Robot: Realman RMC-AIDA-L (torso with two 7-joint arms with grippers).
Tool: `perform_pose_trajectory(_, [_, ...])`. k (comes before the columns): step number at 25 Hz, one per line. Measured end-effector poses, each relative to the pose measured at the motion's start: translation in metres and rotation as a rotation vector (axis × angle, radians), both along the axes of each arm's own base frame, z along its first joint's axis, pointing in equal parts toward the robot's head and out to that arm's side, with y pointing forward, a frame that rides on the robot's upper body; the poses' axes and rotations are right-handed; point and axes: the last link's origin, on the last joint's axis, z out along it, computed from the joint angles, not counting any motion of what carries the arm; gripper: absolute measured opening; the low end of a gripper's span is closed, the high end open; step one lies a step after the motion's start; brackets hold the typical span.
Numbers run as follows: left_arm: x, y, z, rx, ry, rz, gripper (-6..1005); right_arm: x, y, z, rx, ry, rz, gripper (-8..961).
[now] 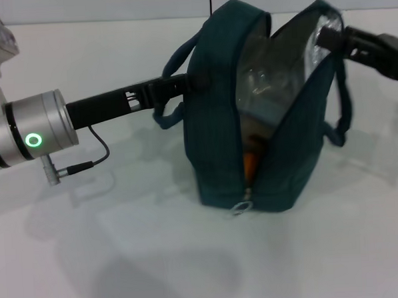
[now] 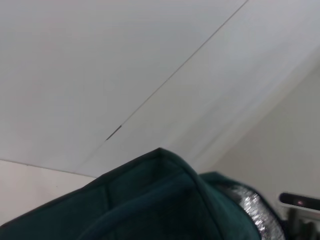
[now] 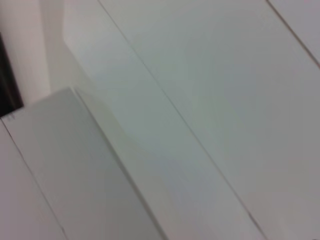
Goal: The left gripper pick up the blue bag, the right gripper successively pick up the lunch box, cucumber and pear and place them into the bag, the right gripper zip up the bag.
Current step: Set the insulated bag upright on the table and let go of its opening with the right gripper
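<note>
Bag (image 1: 217, 108) mouth gaping toward twelve o'clock, grippers flanking at nine (image 1: 182, 83) and three (image 1: 326, 37), table (image 1: 125, 260) lying open at six.

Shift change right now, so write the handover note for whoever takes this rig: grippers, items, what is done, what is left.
Left gripper: at the bag's left wall by the handle; jaws look closed on the fabric, holding the bag upright.
Right gripper: at the top of the bag's right edge; jaws opening, letting go of the edge.
Blue bag: stands on the white table, mouth gaping, zipper pull at the bottom of the front.
Inside: the lunch box shows clear against the foil lining, and something orange below, likely the pear. Cucumber not visible.
Done: packing appears finished or nearly so.
Left: confirm the cucumber, then zip up.
</note>
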Motion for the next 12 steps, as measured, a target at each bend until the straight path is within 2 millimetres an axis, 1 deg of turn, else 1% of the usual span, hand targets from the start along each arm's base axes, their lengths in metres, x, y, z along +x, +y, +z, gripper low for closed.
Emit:
perform_pose_trajectory(4, [0.000, 0.001, 0.000, 0.003, 0.003, 0.004, 158, 0.007, -0.004, 0.011, 0.067, 0.039, -0.003, 537])
perform_pose_trajectory(5, [-0.001, 0.001, 0.000, 0.004, 0.004, 0.006, 160, 0.013, -0.004, 0.016, 0.077, 0.046, -0.034, 575])
perform_pose_trajectory(10, [0.000, 0.003, 0.000, 0.007, 0.006, 0.006, 170, 0.027, 0.003, 0.025, 0.015, 0.032, -0.151, 765])
perform_pose_trajectory(12, [0.001, 0.003, 0.000, 0.008, 0.006, 0.005, 175, 0.032, 0.005, 0.024, -0.015, 0.020, -0.191, 784])
